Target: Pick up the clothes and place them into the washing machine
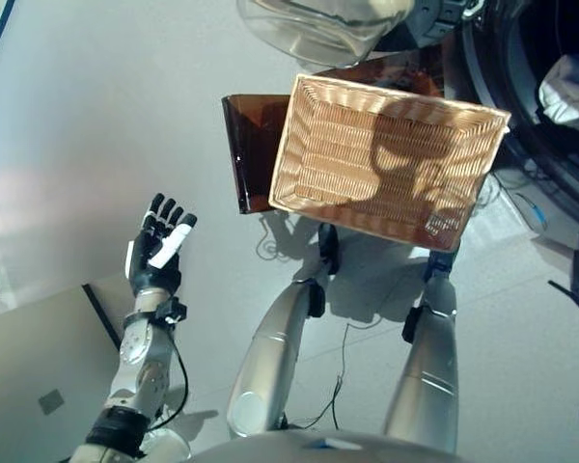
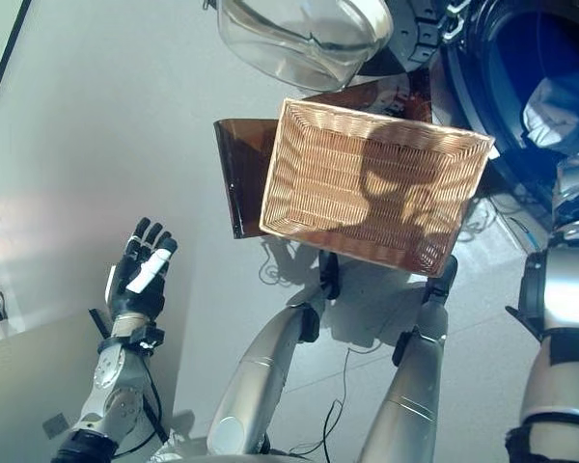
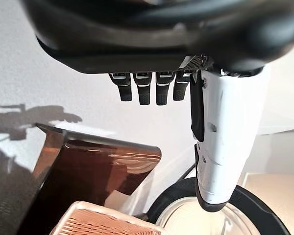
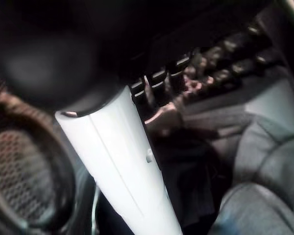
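Observation:
The wicker basket stands empty on a brown stand in front of me. A pale cloth lies inside the washing machine's dark drum at the upper right. My right arm reaches towards that opening, and my right hand shows only in its wrist view. It is inside the drum, open, with the thumb straight and nothing held. Grey cloth lies just past the fingers. My left hand hangs open over the floor at the left, empty.
The washer's glass door stands swung open above the basket's far edge. A flat beige panel lies on the floor at the lower left. The drum's perforated wall is close beside my right hand.

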